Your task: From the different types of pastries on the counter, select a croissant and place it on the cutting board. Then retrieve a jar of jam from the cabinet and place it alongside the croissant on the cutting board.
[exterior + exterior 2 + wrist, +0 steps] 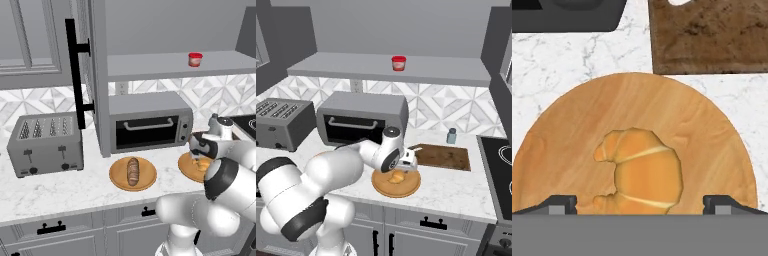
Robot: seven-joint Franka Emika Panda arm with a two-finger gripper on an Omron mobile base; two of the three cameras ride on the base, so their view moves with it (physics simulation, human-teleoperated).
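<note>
The tool (640,202) hangs directly over the small golden-yellow curved croissant (641,171), its two dark fingertips spread wide apart on either side and gripping nothing. The croissant lies on a light round wooden plate (572,145) on the white marble table (572,55), just beside the dark brown rectangular wooden cutting board (712,35). The tiny red-lidded jam jar (398,63) stands on the grey cabinet shelf (346,67).

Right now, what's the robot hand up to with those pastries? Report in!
Gripper open above croissant, nothing held. Croissant on round wooden plate, cutting board bare. Nothing in the way.
</note>
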